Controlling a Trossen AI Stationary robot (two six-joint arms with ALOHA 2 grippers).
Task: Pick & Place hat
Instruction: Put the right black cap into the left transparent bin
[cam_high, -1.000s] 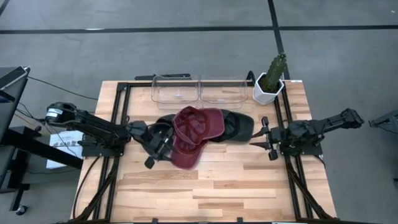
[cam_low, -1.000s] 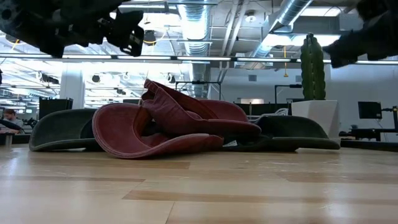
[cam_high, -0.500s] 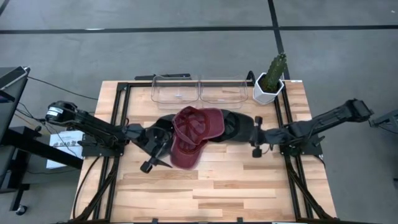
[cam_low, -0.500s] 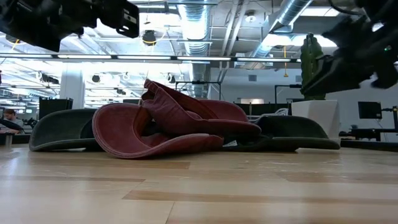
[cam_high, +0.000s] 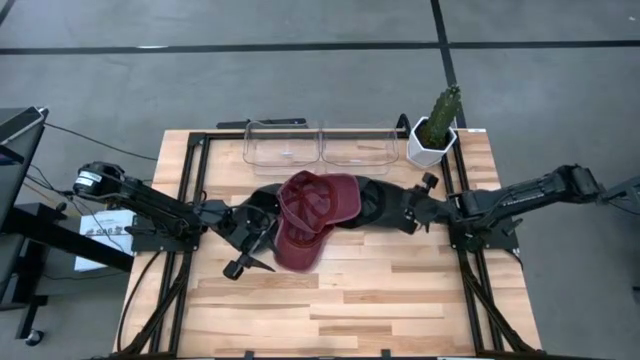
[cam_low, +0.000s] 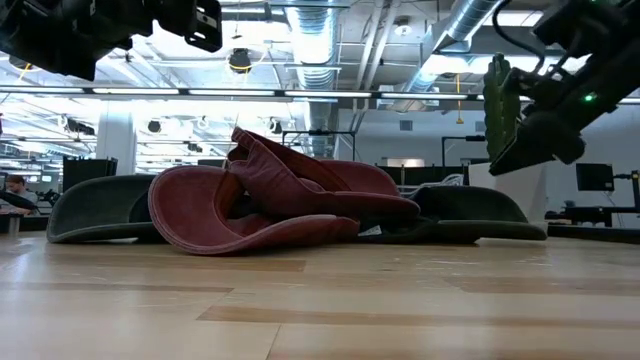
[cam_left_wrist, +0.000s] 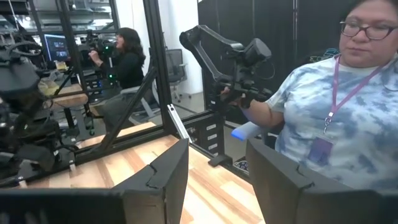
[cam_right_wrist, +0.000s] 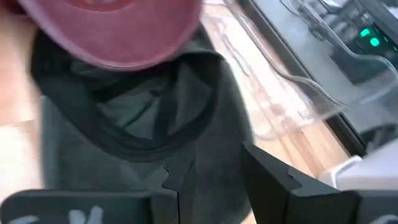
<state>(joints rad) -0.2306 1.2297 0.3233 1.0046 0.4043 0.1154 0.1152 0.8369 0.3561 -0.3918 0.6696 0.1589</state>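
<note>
A maroon cap (cam_high: 312, 215) lies upside down in the middle of the table, its brim (cam_low: 200, 225) toward the near edge. It rests partly on two dark caps, one to the left (cam_high: 262, 200) and one to the right (cam_high: 385, 200). My left gripper (cam_high: 245, 258) hovers open above the table, just left of the maroon brim, and its wrist view (cam_left_wrist: 217, 155) looks out into the room. My right gripper (cam_high: 412, 208) is open in the air at the right dark cap's edge. Its fingers (cam_right_wrist: 208, 165) stand over the dark cloth (cam_right_wrist: 124, 124) without touching it.
Two clear bins (cam_high: 282, 145) (cam_high: 358, 145) stand along the far edge, with a potted cactus (cam_high: 435, 130) at the far right corner. Black frame rails (cam_high: 190, 200) run down both sides. Bare wood (cam_high: 350, 300) fills the near half. A person (cam_left_wrist: 336, 112) sits beyond the table.
My right gripper has moved toward the table's far edge, and has come down to the right dark cap. My left gripper has risen and drifted slightly toward the near edge. The caps have not moved.
</note>
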